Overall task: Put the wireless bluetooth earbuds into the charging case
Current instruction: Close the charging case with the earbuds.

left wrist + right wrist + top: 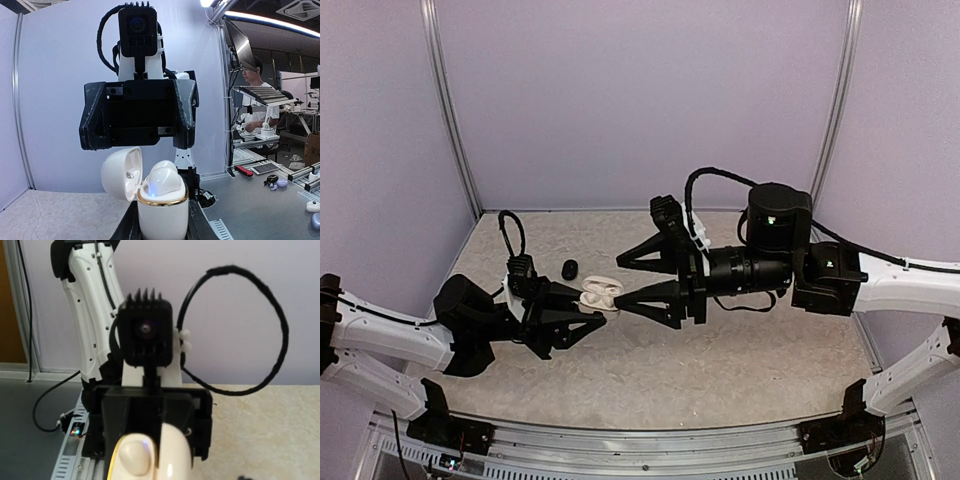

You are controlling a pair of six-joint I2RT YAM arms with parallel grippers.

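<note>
My left gripper point(590, 313) is shut on a white charging case point(601, 294) with a gold rim and holds it upright, lid point(120, 172) swung open to the left. In the left wrist view point(162, 227) two white rounded pieces point(162, 181) sit in the case's wells, with a blue light on the front one. No tiny black earbuds show in any view. My right gripper point(620, 284) is wide open, its fingertips spread either side of the case's far end. The right wrist view looks head-on at the case point(172, 455).
A black oval pod point(569, 268) lies on the speckled table point(740, 350) just behind the case, to its left. Both arms reach in from the sides and meet near the middle. Purple walls close the back and sides.
</note>
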